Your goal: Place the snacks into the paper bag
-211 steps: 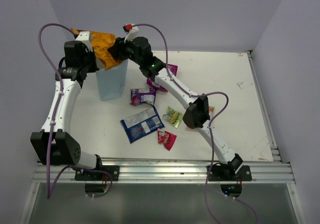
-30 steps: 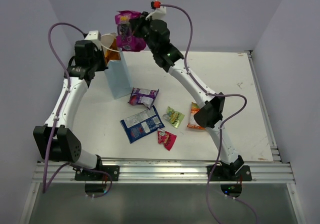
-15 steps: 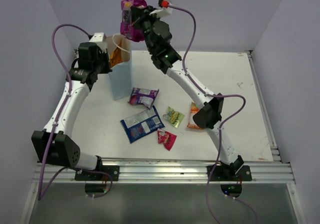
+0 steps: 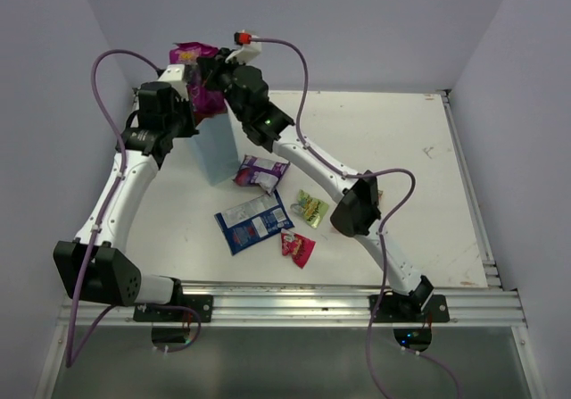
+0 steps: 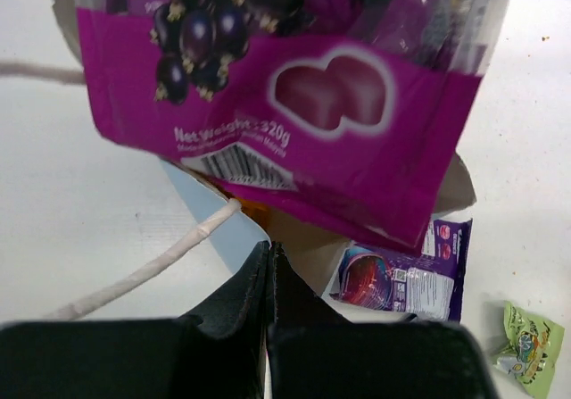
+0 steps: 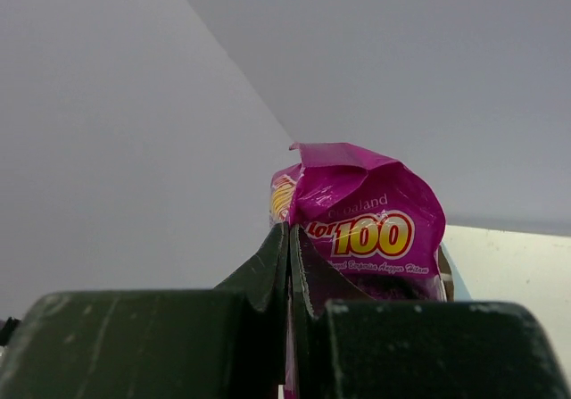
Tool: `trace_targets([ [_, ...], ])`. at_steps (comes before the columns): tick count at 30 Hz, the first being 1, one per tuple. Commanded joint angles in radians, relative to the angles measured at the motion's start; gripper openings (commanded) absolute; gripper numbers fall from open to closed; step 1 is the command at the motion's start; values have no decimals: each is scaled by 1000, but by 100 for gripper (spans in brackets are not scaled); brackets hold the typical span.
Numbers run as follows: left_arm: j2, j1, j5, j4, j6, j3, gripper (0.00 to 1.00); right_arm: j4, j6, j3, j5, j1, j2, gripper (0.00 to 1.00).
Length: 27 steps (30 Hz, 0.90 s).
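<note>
The paper bag stands upright at the back left. My left gripper is shut on its rim; in the left wrist view the closed fingers pinch the bag's wall. My right gripper is shut on a magenta packet and holds it at the bag's mouth. The packet fills the left wrist view and shows in the right wrist view. A sliver of orange packet shows inside the bag. A purple packet, a blue-and-white one, a green-yellow one and a red one lie on the table.
The bag's white rope handle hangs out towards the left wrist camera. The right arm's elbow hangs over the table right of the loose packets and hides the orange-and-white packet. Walls close the table at the back and both sides.
My right gripper has carried the magenta packet down and to the left, from high above the bag's right side to its mouth. The left gripper still holds the rim.
</note>
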Motion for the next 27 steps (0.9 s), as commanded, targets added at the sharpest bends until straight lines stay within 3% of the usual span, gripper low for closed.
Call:
trace_targets([
  [1,-39,-6,21,59,-8,5,0,37,-70,-22,-63,31,-62,0],
  [12,-57,-6,-45,59,17,-7,0,-50,-51,-220,-133,50,-64,0],
  [18,-58,-4,-142,51,21,-16,0,-55,-98,-226,-150,52,-117,0],
  [20,-57,-4,-188,48,28,-16,0,-53,-132,-217,-171,50,-136,16],
  [21,-57,-3,-236,42,34,-16,0,-50,-144,-205,-182,50,-159,36],
  [23,-54,2,-308,42,46,-20,0,-40,-175,-194,-199,52,-191,44],
  [26,-55,29,-362,40,51,-30,0,-69,-233,-192,-189,50,-260,80],
  [27,-58,54,-369,42,51,-38,0,-76,-253,-220,-173,50,-280,83],
])
